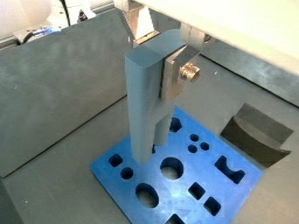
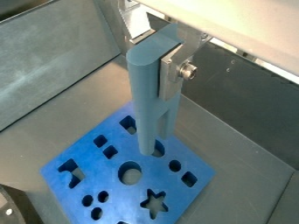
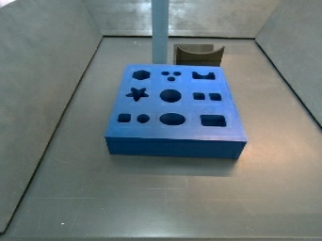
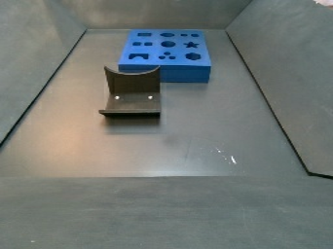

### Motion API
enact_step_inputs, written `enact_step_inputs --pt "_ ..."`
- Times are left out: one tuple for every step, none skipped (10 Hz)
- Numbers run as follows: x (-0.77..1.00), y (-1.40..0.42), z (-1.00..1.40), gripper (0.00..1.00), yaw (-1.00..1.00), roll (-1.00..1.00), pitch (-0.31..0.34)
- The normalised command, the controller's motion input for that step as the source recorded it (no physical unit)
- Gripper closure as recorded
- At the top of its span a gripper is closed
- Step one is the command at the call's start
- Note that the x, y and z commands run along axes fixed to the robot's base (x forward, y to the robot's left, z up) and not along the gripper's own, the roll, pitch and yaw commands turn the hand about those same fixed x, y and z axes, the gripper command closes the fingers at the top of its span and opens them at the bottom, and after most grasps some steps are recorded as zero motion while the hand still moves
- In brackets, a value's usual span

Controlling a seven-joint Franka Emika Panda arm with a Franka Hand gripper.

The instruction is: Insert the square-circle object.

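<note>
The square-circle object point(image 1: 146, 105) is a tall pale-blue peg. It hangs upright in my gripper point(image 1: 160, 51), whose silver fingers point(image 1: 179, 72) are shut on its upper end. It shows a squared side in one wrist view and a rounded side in the other. Its lower end is in the air, well above the dark-blue block point(image 1: 216, 188). In a side view the peg point(image 3: 161, 28) hangs in the air above the block point(image 3: 176, 113). The gripper point(image 2: 158, 48) is out of both side views.
The small dark piece with a curved notch point(image 4: 130, 94) stands on the grey floor beside the block point(image 4: 166, 53); it also shows in other views point(image 3: 198, 54) point(image 1: 257, 131). Grey sloping walls point(image 3: 63, 113) enclose the floor on all sides.
</note>
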Motion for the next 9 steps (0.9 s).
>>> enact_step_inputs --pt "-0.62 -0.07 0.0 1.0 -0.42 -0.06 -0.16" --pt "-0.33 0.0 -0.07 1.0 -0.8 -0.06 -0.087" --pt "-0.17 0.0 -0.08 1.0 -0.97 0.0 -0.044" --pt "-0.17 0.0 -0.09 1.0 -0.96 0.0 -0.043" --pt "-0.19 0.0 -0.16 1.0 -0.92 -0.04 -0.046" --pt "-0.27 0.0 -0.33 1.0 -0.79 -0.18 -0.037" --pt "-0.25 0.0 -0.37 1.0 -0.78 -0.22 -0.026" --pt "-0.2 0.0 -0.39 1.0 -0.8 -0.23 -0.02" --pt "-0.09 -0.13 -0.38 1.0 -0.78 -0.2 -0.007"
